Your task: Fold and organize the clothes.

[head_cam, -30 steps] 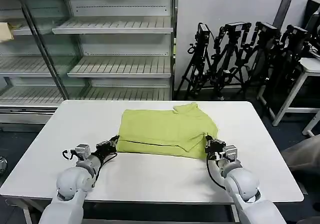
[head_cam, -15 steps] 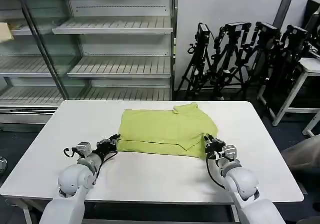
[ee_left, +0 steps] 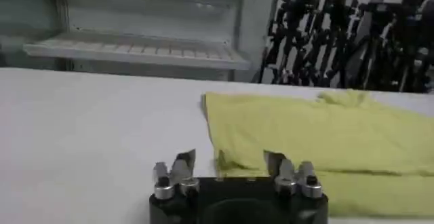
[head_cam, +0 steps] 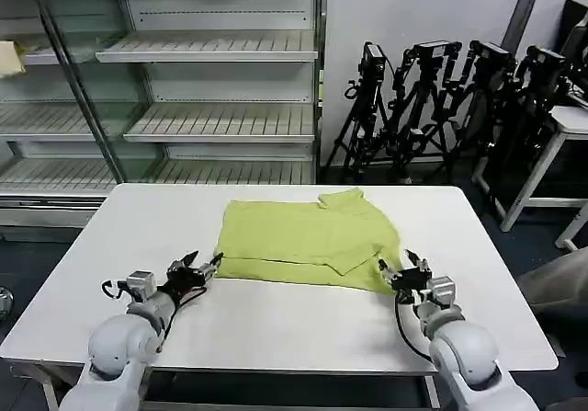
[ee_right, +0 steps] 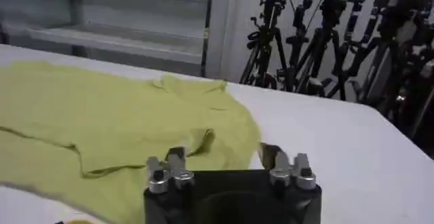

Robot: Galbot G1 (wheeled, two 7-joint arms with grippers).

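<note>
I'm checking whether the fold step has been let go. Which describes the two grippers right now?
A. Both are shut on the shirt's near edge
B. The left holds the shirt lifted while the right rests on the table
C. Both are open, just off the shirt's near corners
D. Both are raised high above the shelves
C: the left gripper and right gripper stand open with empty jaws, and the T-shirt lies flat on the table.

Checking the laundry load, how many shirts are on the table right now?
1. The lime T-shirt lies partly folded mid-table, between the open left hand and open right hand. Nothing seems hidden beneath.
</note>
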